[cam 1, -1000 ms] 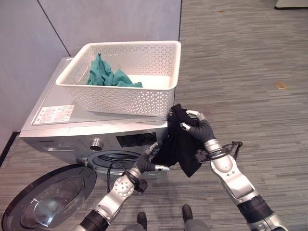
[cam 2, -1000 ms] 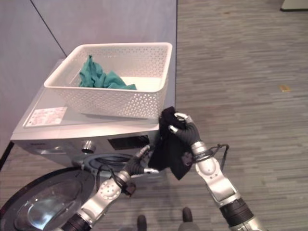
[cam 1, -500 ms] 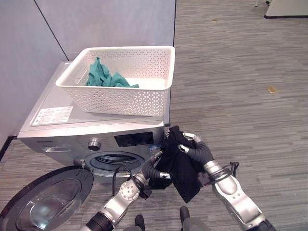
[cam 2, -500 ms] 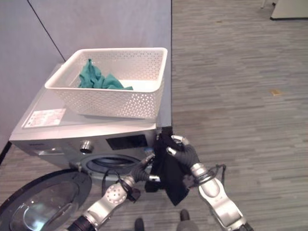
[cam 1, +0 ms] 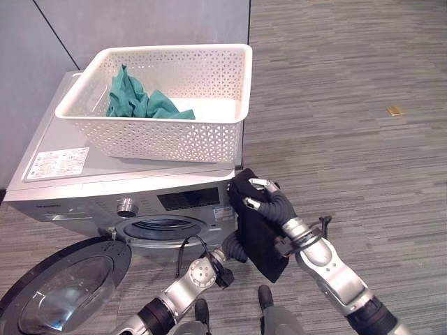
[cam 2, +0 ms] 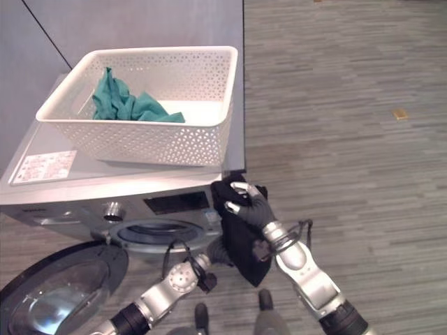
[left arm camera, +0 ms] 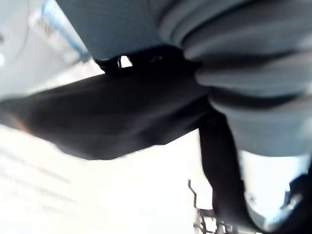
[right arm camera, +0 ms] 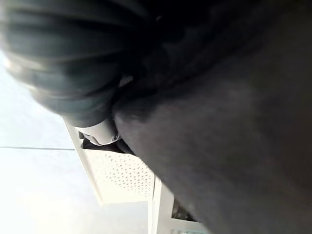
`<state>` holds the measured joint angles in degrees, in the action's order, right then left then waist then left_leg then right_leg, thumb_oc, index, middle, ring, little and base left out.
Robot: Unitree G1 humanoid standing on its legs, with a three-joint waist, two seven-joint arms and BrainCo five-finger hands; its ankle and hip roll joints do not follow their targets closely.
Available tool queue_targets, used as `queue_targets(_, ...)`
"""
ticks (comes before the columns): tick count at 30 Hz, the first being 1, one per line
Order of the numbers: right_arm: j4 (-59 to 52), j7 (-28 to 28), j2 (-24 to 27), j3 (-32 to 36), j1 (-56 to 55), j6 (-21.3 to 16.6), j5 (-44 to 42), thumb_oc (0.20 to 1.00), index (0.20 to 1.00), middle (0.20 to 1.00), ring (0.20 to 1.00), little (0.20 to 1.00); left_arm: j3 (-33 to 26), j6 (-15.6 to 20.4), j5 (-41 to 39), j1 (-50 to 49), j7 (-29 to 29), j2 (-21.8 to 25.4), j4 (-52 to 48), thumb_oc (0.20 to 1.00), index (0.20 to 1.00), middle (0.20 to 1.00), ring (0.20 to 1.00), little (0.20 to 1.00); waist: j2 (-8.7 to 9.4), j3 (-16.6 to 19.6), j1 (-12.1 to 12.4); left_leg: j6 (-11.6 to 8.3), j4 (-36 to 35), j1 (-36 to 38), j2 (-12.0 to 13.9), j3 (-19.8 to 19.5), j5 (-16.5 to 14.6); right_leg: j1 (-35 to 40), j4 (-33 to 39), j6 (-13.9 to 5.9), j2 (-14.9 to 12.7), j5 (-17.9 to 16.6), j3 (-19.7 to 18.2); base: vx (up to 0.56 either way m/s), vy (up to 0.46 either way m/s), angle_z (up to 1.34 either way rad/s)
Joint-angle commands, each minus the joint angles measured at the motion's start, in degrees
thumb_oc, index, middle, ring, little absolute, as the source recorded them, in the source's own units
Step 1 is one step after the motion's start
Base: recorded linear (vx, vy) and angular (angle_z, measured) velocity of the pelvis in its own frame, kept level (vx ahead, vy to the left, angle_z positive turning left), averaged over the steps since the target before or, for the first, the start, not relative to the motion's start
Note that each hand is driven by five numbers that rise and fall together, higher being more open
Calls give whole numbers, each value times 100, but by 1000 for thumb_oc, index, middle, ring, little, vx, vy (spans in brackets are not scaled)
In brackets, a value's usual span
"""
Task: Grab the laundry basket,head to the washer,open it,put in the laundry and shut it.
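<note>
Fingers of your right hand (cam 1: 269, 202) curl round the black garment (cam 1: 257, 234); left hand (cam 1: 234, 250) sits behind it, grip unreadable. Beyond them, washer (cam 1: 105, 188) door (cam 1: 59, 296) open, teal laundry (cam 1: 136, 103) waiting in basket (cam 1: 160, 101). Roughly halfway; nothing loaded yet.

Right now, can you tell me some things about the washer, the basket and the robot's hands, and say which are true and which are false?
1. The round glass washer door hangs open. True.
2. The white plastic lattice laundry basket sits on the floor. False: it sits on top of the silver washing machine.
3. The right hand grips a black cloth. True.
4. The basket is empty. False: a crumpled teal cloth lies in it.
5. The left hand rests on the basket's rim. False: it is low, beside the black cloth.
</note>
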<state>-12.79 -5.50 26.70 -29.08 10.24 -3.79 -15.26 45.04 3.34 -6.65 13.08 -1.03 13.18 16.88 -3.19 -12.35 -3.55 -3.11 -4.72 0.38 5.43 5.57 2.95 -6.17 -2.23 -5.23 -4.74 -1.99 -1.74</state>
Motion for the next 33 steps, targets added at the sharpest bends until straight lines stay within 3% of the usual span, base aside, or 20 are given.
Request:
queue_targets(1, -500, -233, -496, -82, 804, -513, -420, 200, 200, 200, 200, 200, 437, 168, 110, 666, 34, -353, 337, 1000, 1000, 1000, 1000, 1000, 374, -159, 165, -43, 374, -208, 234, -544, -513, -3, -329, -177, -400, 560, 140, -99, -19, 8)
queue_targets(5, -414, -350, -716, -376, 1114, -502, -489, 200, 200, 200, 200, 200, 636, 154, 49, 930, -123, -638, 694, 1000, 1000, 1000, 1000, 1000, 492, -318, 197, -33, 349, -330, 242, -538, -480, -159, -343, -186, -382, 503, 124, -75, -4, -1)
queue_targets(12, -493, -352, -570, -383, 1041, -509, -546, 200, 200, 200, 200, 200, 708, 268, -265, 1125, -167, -646, 611, 1000, 1000, 1000, 1000, 1000, 563, -416, 220, -57, 412, -466, 240, -555, -475, -174, -299, -192, -418, 470, 220, 0, 0, 0)
queue_targets(19, -609, -380, -441, -317, 874, -675, -606, 200, 200, 200, 200, 200, 600, 491, 96, 1253, -538, -698, 887, 1000, 1000, 1000, 1000, 1000, 614, -425, 198, -94, 284, -422, 267, -539, -419, -163, -306, -200, -423, 493, 300, 0, 0, 0)
queue_targets(20, -615, -399, -426, -297, 848, -685, -599, 200, 200, 200, 200, 200, 561, 502, 133, 1241, -601, -700, 926, 542, 542, 542, 542, 542, 618, -422, 200, -98, 257, -414, 271, -547, -407, -157, -305, -199, -422, 496, 314, 9, -13, 5)
queue_targets(21, -611, -409, -420, -290, 844, -691, -589, 200, 200, 200, 200, 200, 530, 494, 182, 1233, -644, -695, 953, 200, 200, 200, 200, 200, 620, -421, 203, -101, 236, -408, 275, -552, -396, -155, -305, -199, -419, 498, 322, 9, -15, 7)
queue_targets(30, -518, -446, -254, -213, 501, -763, -465, 200, 200, 200, 200, 200, 62, 586, 261, 1002, -1161, -649, 1326, 200, 200, 200, 200, 200, 702, -425, 242, -141, 79, -374, 339, -554, -308, -208, -318, -190, -356, 507, 379, 5, -13, 6)
queue_targets(31, -487, -426, -210, -185, 427, -773, -430, 275, 275, 275, 275, 275, -1, 591, 224, 955, -1201, -636, 1379, 200, 200, 200, 200, 200, 711, -428, 238, -142, 71, -374, 347, -549, -304, -214, -314, -191, -349, 505, 383, 0, 0, 0)
queue_targets(32, -461, -404, -180, -177, 351, -788, -439, 511, 511, 511, 511, 511, -46, 609, 188, 929, -1236, -632, 1431, 200, 200, 200, 200, 200, 714, -424, 236, -145, 71, -374, 356, -542, -298, -220, -317, -190, -343, 504, 381, 0, 0, 0)
queue_targets(33, -422, -392, -159, -145, 291, -794, -448, 573, 573, 573, 573, 573, -100, 613, 145, 895, -1246, -626, 1484, 200, 200, 200, 200, 200, 721, -426, 229, -148, 72, -375, 362, -533, -298, -226, -321, -190, -334, 506, 381, 0, 0, 0)
